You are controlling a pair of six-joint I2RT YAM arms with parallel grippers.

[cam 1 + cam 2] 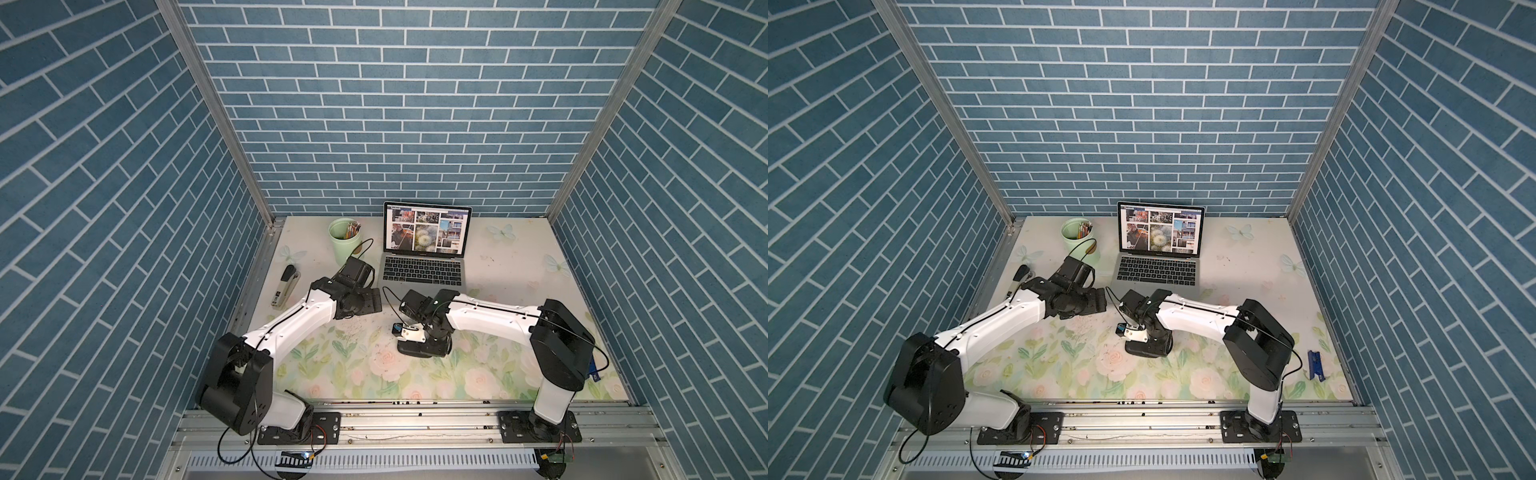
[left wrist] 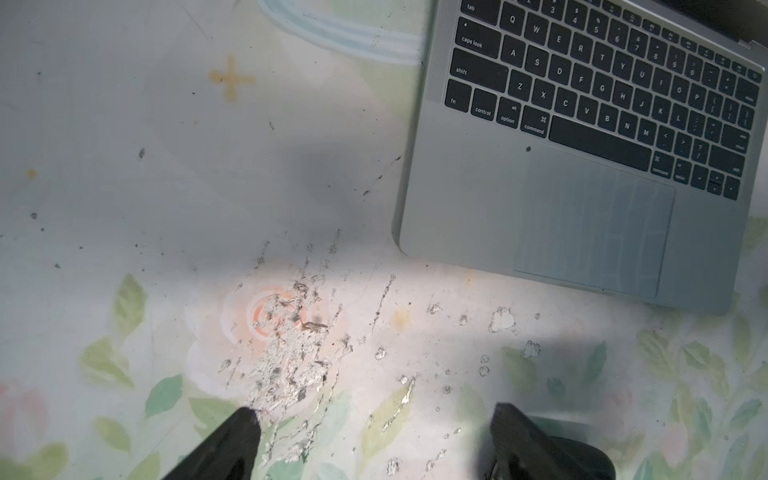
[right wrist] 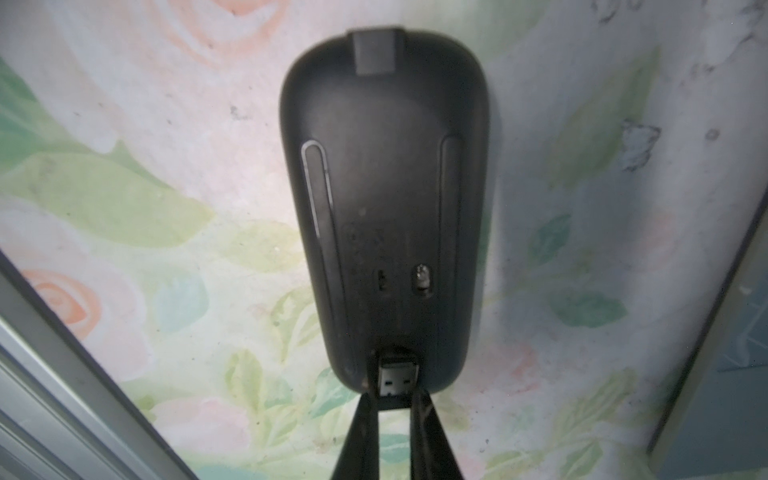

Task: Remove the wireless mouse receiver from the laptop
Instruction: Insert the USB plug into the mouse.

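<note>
1. I have the wireless mouse receiver point(image 3: 398, 376) pinched between the narrow fingers of my right tool point(image 3: 394, 400). It is out of the laptop, with its metal plug pointing into a recess at the end of the black mouse point(image 3: 386, 187).
2. I cannot tell whether the plug touches that recess. The mouse lies underside up on the floral surface point(image 1: 511, 266), in the lower middle of it in both top views.
3. The laptop point(image 1: 422, 272) stands open at the upper middle of the surface, close to the back wall. Its screen shows a photo collage, and it is well apart from the receiver.
4. My left tool point(image 2: 374, 409) is spread wide above a scuffed patch of the surface, near the laptop's front corner.
5. A green cup of pencils point(image 1: 345, 243) stands just left of the screen, and a stapler point(image 1: 286, 286) lies at the surface's left edge. A small blue object point(image 1: 1315, 365) lies at the right edge.
</note>
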